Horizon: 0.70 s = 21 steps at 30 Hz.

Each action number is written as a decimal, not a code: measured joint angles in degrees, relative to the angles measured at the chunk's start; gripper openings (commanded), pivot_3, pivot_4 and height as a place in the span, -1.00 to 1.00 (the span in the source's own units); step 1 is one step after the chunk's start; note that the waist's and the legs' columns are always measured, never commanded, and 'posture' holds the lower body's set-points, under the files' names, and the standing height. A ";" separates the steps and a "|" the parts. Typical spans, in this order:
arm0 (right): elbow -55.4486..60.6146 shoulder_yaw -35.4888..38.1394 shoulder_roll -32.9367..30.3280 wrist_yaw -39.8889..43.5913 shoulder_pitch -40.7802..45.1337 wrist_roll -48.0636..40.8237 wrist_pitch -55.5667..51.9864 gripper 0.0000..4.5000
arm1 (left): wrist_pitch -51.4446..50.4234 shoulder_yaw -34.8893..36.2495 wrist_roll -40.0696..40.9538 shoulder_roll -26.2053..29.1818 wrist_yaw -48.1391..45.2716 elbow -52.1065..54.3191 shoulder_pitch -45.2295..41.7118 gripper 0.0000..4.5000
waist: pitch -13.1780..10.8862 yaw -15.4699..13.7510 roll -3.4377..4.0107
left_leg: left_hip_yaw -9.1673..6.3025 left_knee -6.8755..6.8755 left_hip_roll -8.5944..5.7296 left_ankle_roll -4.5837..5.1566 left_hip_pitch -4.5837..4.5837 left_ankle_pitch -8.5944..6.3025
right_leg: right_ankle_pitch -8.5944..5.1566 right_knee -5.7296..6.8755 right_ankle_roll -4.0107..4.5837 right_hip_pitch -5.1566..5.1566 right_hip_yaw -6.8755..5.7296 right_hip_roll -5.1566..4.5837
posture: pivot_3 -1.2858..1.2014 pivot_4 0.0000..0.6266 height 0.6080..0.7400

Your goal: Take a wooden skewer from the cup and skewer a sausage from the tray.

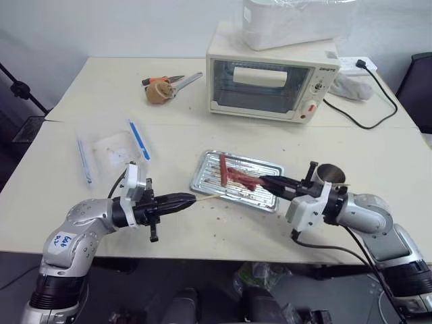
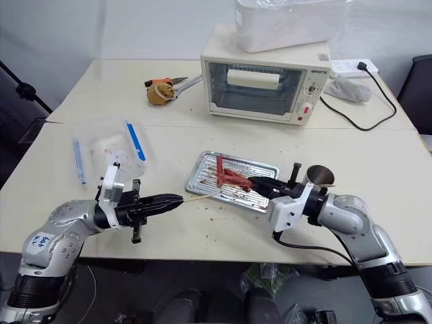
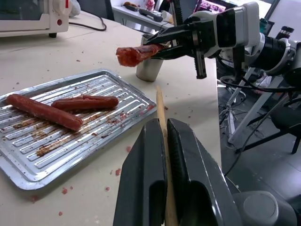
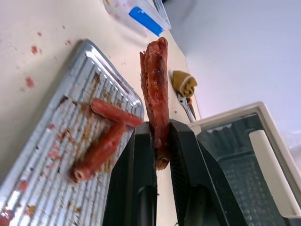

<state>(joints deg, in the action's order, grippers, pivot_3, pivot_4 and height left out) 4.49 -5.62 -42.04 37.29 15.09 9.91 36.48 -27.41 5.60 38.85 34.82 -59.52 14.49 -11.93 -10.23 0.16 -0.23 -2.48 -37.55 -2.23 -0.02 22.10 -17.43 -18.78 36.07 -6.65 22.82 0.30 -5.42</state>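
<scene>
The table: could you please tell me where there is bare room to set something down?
The table is bare at its far left corner, beyond the clear plastic box, and along the right edge, behind the cup. It is crowded in the middle, around the tray, the claws and the toaster oven.

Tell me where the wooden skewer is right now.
The wooden skewer is pinched in the left gripper, its tip pointing at the tray's near edge, toward the sausage the right gripper holds.
</scene>
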 measured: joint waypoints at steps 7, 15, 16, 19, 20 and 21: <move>1.80 -0.35 -0.01 0.00 -0.56 -0.03 0.91 -0.94 | -2.70 0.22 1.75 0.62 -1.57 -1.05 -1.06 -1.00 | 0.00 0.00 0.00 | -0.03 -0.06 0.01 0.00 0.00 0.00 | 0.00 0.04 0.00 -0.03 0.02 0.00 | 0.03 -0.52 1.00; 2.67 -0.35 -0.02 0.27 -1.23 -0.18 0.92 -0.94 | -3.86 0.96 2.30 1.38 -2.62 -1.90 -2.56 -1.00 | 0.00 0.00 0.00 | -0.03 -0.09 0.00 0.00 0.00 0.00 | 0.00 0.05 0.00 -0.03 0.03 -0.01 | 0.03 -0.52 1.00; 2.67 -0.35 -0.02 0.28 -1.41 -0.18 0.91 -0.94 | -4.05 1.08 2.40 1.41 -2.73 -1.91 -2.61 -1.00 | 0.00 0.00 0.00 | -0.03 -0.09 0.00 0.00 0.00 0.00 | 0.00 0.06 0.00 -0.03 0.03 -0.01 | 0.03 -0.52 1.00; 2.67 -0.35 -0.05 0.41 -1.91 -0.19 0.90 -0.94 | -4.81 1.09 2.81 1.92 -3.39 -1.92 -2.92 -1.00 | 0.00 0.00 0.00 | -0.03 -0.10 0.00 0.00 0.00 0.00 | 0.00 0.07 0.00 -0.03 0.04 0.00 | 0.03 -0.52 1.00; 2.67 -0.35 -0.20 0.51 -2.00 -0.22 0.91 -0.94 | -4.96 1.10 2.90 2.05 -3.70 -1.93 -3.06 -1.00 | 0.00 0.00 0.00 | -0.03 -0.10 0.00 0.00 0.00 0.00 | 0.00 0.07 0.00 -0.03 0.04 0.00 | 0.03 -0.52 1.00; 2.66 -0.35 -0.33 0.63 -2.03 -0.25 0.91 -0.94 | -4.96 1.11 2.94 2.06 -3.89 -1.94 -3.21 -1.00 | 0.00 0.00 0.00 | -0.03 -0.10 0.00 0.00 0.00 0.00 | 0.00 0.07 0.00 -0.03 0.04 0.00 | 0.03 -0.52 1.00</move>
<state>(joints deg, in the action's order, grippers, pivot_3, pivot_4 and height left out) 7.15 -5.97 -42.38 37.92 13.06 9.65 37.39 -32.37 6.70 41.80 36.88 -63.41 12.55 -15.15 -10.23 0.16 -0.23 -2.51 -37.66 -2.24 -0.02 22.10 -17.44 -18.78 36.14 -6.65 22.79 0.34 -5.43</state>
